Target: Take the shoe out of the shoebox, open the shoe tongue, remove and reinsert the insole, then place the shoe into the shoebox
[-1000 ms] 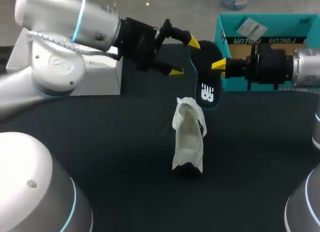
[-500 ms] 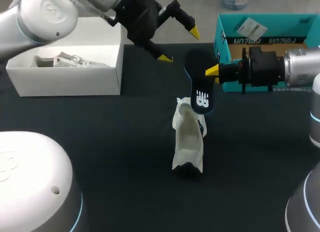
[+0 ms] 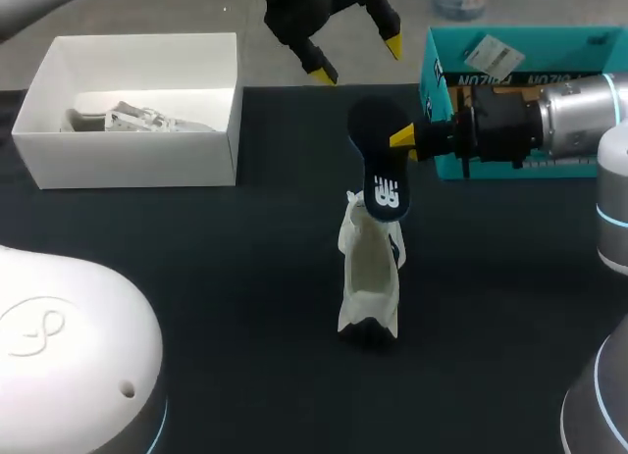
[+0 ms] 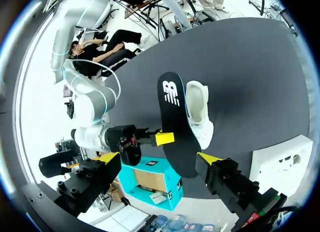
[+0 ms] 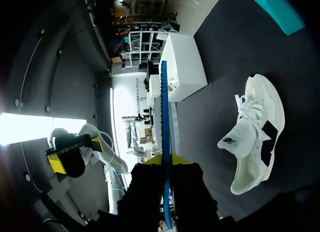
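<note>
My right gripper [image 3: 402,138] pinches the dark insole [image 3: 379,170] by its edge, and its end hangs at twelve o'clock of the white shoe [image 3: 369,277] mid-table. My left gripper [image 3: 356,62] hovers spread wide, farther toward twelve. The white shoebox [image 3: 128,160] sits at ten.

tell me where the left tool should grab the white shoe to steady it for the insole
Probably the heel end, from above on the robot's side: the shoe sits sole-down with its opening up, and the insole in the right tool hangs over the toe end.
</note>
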Available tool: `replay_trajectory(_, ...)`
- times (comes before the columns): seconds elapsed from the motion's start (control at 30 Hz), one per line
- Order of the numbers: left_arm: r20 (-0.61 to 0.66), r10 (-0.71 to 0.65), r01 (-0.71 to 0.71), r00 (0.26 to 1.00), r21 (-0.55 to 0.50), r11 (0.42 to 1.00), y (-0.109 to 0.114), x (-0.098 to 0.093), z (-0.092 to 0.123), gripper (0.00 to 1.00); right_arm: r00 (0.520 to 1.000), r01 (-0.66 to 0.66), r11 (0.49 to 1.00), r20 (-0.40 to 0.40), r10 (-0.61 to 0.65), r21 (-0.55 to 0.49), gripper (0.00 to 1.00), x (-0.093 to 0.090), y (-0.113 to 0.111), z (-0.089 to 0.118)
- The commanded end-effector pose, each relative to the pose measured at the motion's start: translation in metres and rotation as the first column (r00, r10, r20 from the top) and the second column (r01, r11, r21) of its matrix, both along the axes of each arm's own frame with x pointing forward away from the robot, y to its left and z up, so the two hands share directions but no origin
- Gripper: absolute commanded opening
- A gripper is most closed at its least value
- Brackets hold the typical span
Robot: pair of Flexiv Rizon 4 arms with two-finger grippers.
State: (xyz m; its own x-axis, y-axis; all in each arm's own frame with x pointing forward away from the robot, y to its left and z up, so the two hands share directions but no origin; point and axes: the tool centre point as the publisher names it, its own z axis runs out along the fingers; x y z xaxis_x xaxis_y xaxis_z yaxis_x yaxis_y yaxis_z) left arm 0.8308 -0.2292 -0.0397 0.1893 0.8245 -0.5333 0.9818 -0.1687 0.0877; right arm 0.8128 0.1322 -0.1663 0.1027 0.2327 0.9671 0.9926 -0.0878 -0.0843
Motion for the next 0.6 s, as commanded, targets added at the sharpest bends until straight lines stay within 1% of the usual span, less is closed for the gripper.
replay_trajectory(0.03, 0.043, -0.014, 0.001, 0.999, 0.286, 0.958, -0.006, 0.006, 0.005, 1.00, 1.000, -0.001, 1.000, -0.004, 0.001, -0.008, 0.00, -0.001, 0.001, 0.000)
replay_trajectory(0.17, 0.009, 0.036, -0.037, 0.999, 0.307, 0.951, -0.007, 0.002, 0.008, 1.00, 1.000, -0.003, 1.000, -0.006, 0.003, -0.003, 0.00, -0.001, 0.002, 0.000)
replay_trajectory(0.23, -0.053, 0.101, -0.080, 0.993, 0.306, 0.949, -0.006, -0.002, 0.007, 1.00, 1.000, -0.003, 1.000, -0.007, 0.003, 0.003, 0.00, -0.001, 0.003, 0.001)
replay_trajectory(0.27, -0.064, 0.108, -0.083, 0.992, 0.308, 0.948, -0.005, -0.002, 0.005, 1.00, 1.000, -0.003, 1.000, -0.007, 0.003, 0.005, 0.00, -0.002, 0.003, 0.001)
replay_trajectory(0.33, -0.077, 0.127, -0.097, 0.989, 0.314, 0.944, -0.003, -0.006, 0.006, 1.00, 1.000, -0.003, 1.000, -0.005, 0.003, 0.007, 0.00, -0.003, 0.003, 0.003)
replay_trajectory(0.6, -0.069, 0.146, -0.117, 0.987, 0.317, 0.941, 0.002, -0.005, 0.002, 1.00, 1.000, 0.005, 1.000, 0.004, -0.005, 0.007, 0.00, -0.005, 0.002, 0.003)
